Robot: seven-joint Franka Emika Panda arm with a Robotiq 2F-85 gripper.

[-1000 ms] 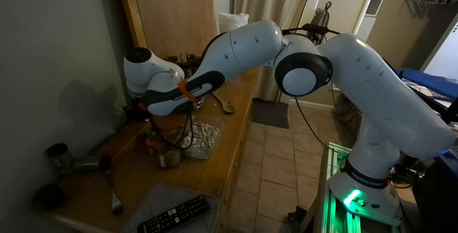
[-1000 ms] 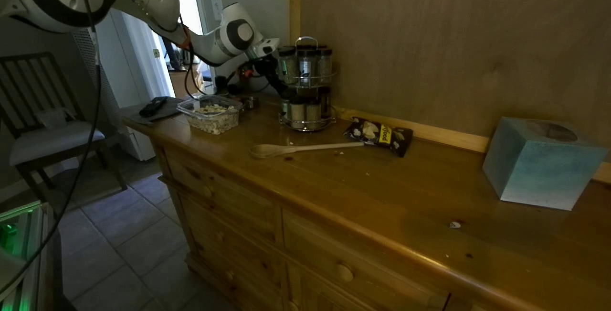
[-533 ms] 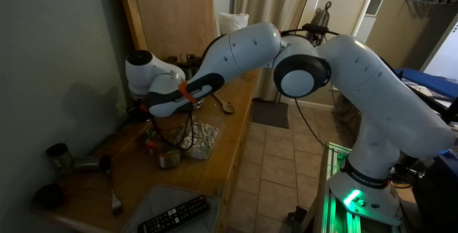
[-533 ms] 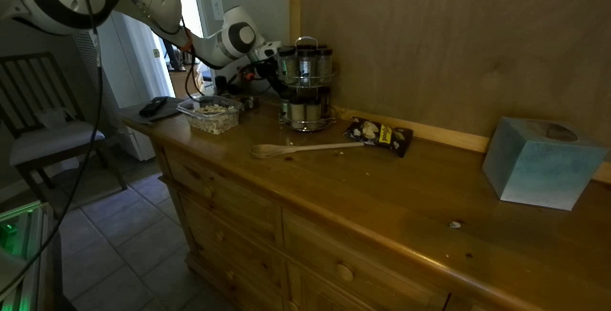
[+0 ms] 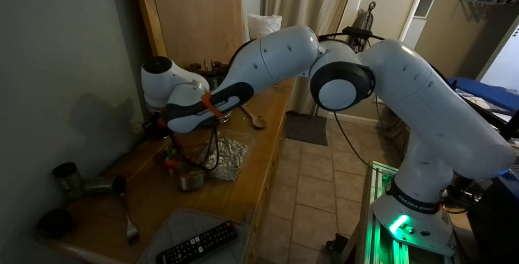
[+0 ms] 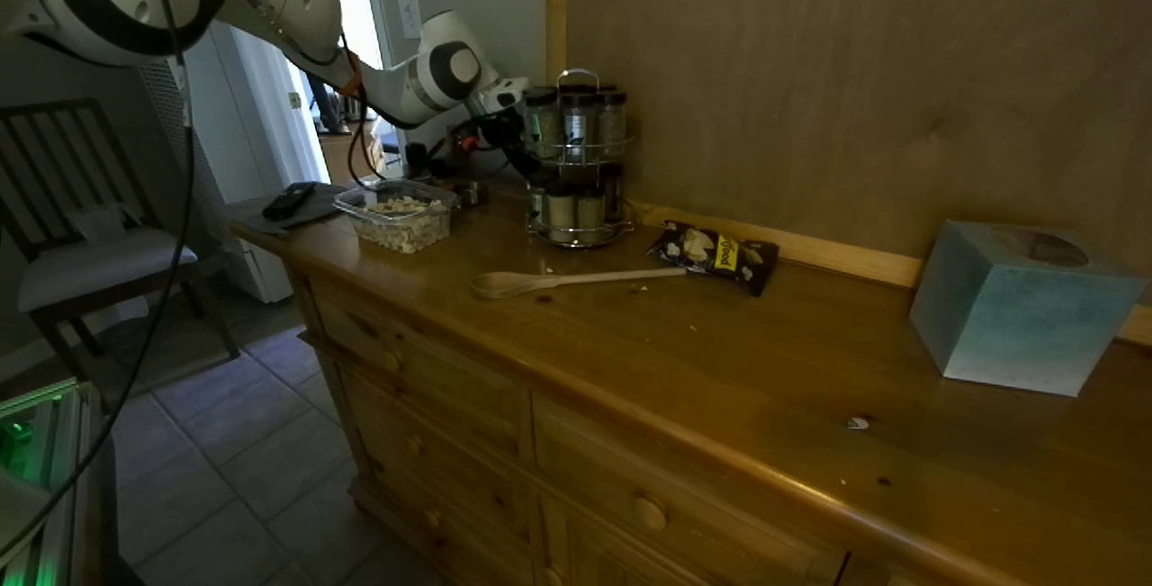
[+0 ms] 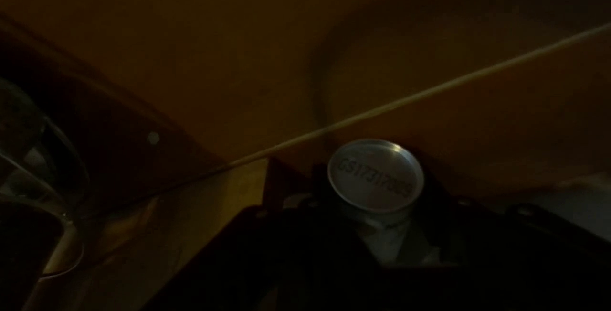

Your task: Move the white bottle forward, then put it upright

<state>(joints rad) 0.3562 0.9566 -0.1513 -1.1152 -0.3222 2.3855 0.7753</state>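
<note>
In an exterior view, the wooden dresser (image 6: 765, 334) carries a spice rack (image 6: 580, 242). In the dim wrist view, my gripper (image 7: 376, 184) pinches the white bottle (image 7: 377, 191), its round metal end toward me, dark characters printed across it.

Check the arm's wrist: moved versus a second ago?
Yes, slightly: downward. In an exterior view, the top of the arm's wrist now sits a little lower against the wall plate.

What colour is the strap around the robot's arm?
Orange; the strap shows best in an exterior view.
</note>
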